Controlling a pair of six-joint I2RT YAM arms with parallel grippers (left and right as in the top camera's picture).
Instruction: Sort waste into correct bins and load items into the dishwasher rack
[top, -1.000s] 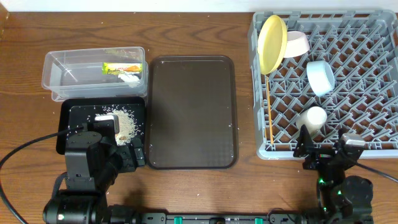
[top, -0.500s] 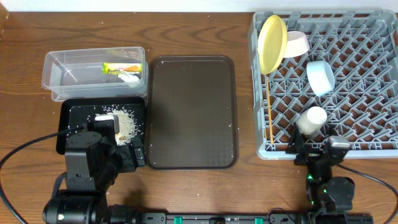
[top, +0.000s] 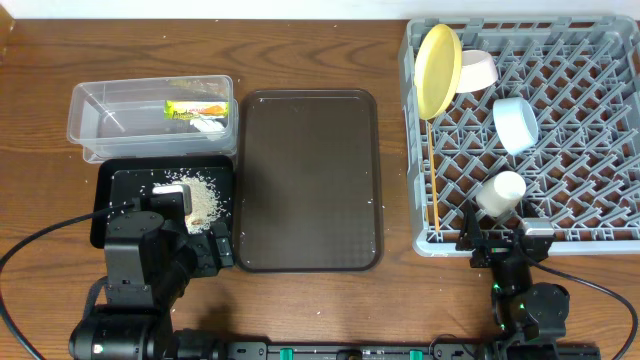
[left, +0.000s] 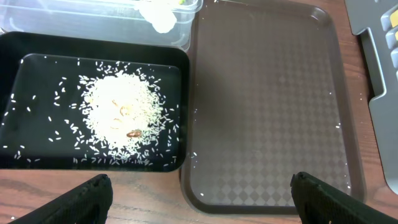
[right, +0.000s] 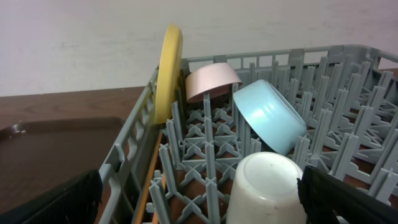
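Left gripper (left: 202, 200) and right gripper (right: 205, 202) both released, empty. Rice (left: 118, 115) lies in black tray (left: 18, 50), near left; wrapper (top: 197, 109) and white scrap (top: 208, 125) in clear tub (top: 100, 120) just beyond it. Grey rack (top: 600, 236), right, holds yellow plate (top: 437, 58), pale bowl (top: 477, 70), blue bowl (top: 515, 124), upturned cup (top: 501, 192), chopsticks (top: 433, 180).
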